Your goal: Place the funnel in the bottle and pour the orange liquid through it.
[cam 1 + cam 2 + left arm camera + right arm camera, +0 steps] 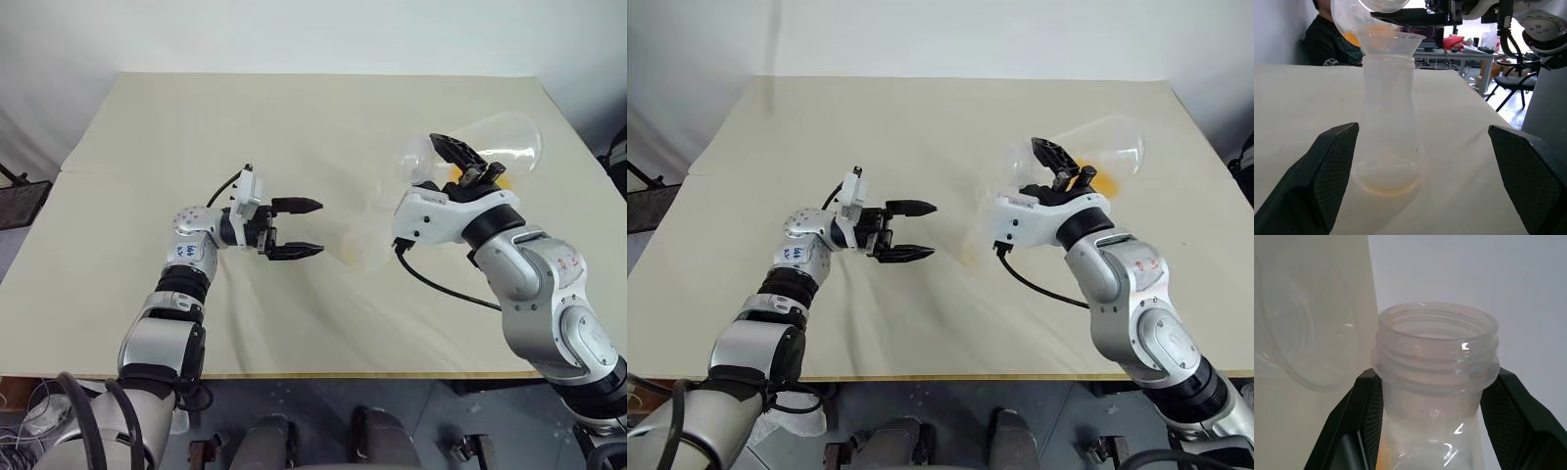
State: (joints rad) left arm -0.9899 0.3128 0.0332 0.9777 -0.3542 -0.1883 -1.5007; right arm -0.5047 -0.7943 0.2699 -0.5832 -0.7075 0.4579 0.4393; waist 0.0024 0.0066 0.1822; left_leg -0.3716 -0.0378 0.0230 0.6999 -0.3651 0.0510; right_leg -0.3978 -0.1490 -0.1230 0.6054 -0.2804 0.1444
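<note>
Pouring flask tipped over the funnel

The right gripper (470, 168) clamps the neck of the clear flask (505, 142), one of two, tilted so its orange liquid (493, 179) runs toward the single funnel (1392, 40) seated in the bottle (1387, 122) mid-table. The left gripper (297, 228) waits just left of the bottle, jaws wide and empty, likely ready to steady it.

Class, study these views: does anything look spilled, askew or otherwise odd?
Nothing spilled. The clear flask is tipped in the right gripper over the funnel seated in the bottle, orange liquid still inside; that tilt suits pouring.
</note>
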